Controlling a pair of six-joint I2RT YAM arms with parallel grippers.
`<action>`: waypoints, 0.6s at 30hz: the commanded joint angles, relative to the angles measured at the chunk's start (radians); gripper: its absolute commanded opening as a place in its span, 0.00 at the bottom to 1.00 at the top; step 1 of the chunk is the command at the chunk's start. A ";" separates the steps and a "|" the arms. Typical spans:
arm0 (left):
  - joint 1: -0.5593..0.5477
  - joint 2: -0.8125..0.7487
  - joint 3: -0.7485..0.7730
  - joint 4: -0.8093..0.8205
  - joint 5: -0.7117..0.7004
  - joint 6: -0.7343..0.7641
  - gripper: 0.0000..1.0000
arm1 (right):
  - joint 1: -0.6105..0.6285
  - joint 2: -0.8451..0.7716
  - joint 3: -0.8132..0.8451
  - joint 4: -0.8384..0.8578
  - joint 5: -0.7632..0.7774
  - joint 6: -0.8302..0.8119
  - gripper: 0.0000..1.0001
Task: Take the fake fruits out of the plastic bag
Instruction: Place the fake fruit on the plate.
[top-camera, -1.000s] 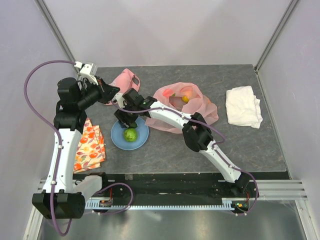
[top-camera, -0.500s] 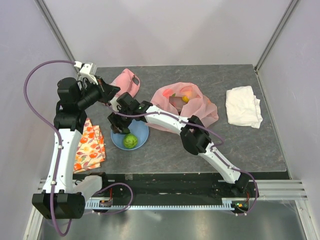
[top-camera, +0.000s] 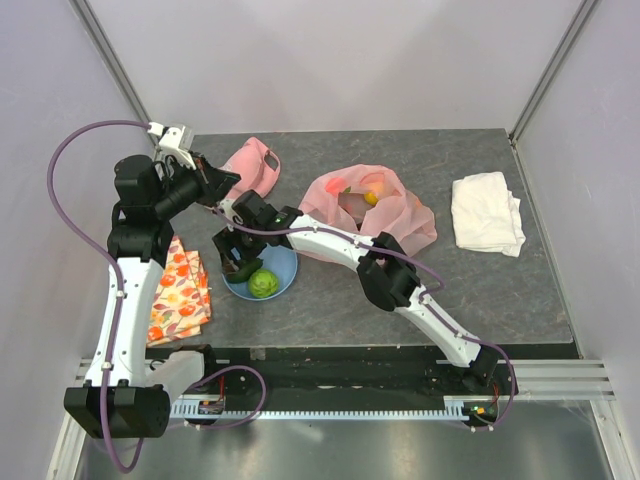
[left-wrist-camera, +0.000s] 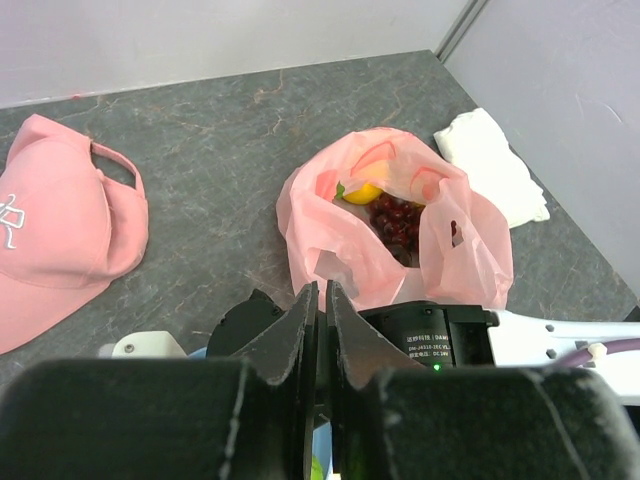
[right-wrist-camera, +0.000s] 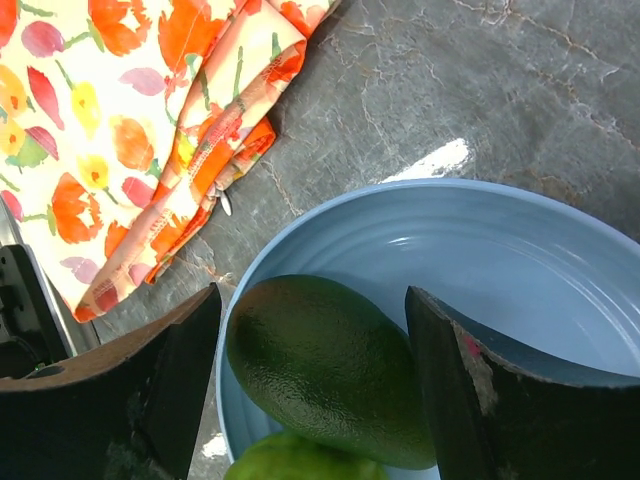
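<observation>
Rightward-reaching right gripper (right-wrist-camera: 315, 375) had swung left over the plate (top-camera: 285, 262), fingers apart around the avocado (right-wrist-camera: 325, 365); pebbled, light, hard. Left gripper (left-wrist-camera: 318, 330) stayed closed, empty.

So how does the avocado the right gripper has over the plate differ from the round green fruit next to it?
The avocado is dark green, elongated and finely pebbled; the round green fruit is pale lime and ball-shaped. The avocado sits between the right gripper's fingers; the round fruit lies free on the blue plate. Both are over the plate, out of the pink bag.

A pink cap (top-camera: 253, 163), floral cloth (top-camera: 180, 290), blue plate (top-camera: 285, 272) and white towel (top-camera: 486, 213) lie on the grey table (top-camera: 330, 310).
</observation>
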 joint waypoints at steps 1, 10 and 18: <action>0.005 0.002 0.030 0.037 0.033 -0.034 0.13 | -0.002 -0.032 -0.015 0.022 -0.023 0.041 0.82; 0.005 0.033 0.101 0.050 -0.009 -0.094 0.26 | -0.083 -0.248 -0.004 0.034 -0.213 -0.014 0.89; -0.008 0.079 0.136 0.031 -0.069 -0.099 0.59 | -0.290 -0.576 -0.216 0.013 -0.255 -0.106 0.88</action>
